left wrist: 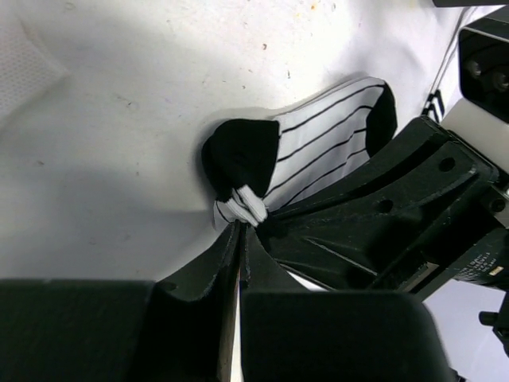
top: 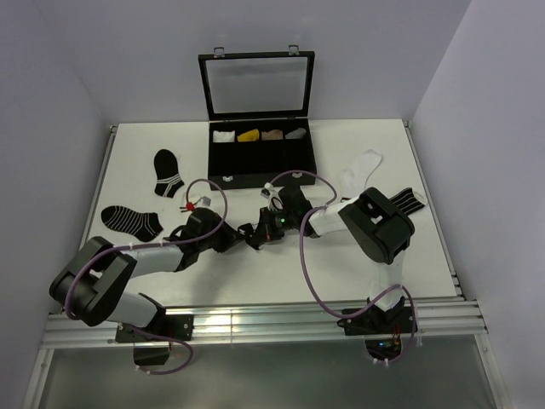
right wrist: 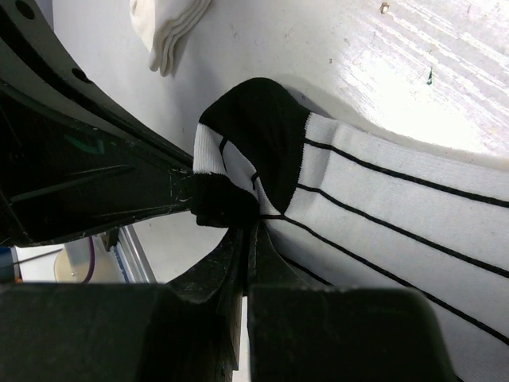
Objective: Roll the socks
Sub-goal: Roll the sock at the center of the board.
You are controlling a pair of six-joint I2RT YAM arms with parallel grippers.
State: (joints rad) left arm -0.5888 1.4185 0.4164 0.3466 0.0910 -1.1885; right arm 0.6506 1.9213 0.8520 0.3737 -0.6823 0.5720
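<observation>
Top external, right arm [top: 375, 226] over socks [left wrist: 318, 143], box [top: 255, 162] behind

Lab cell; aluminium-framed table [top: 145, 141], blank walls [top: 51, 94].

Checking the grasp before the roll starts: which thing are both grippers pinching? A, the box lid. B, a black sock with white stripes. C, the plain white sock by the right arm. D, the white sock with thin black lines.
D: the wrist views show the left gripper and right gripper both shut on the lined sock, at its black end.
</observation>
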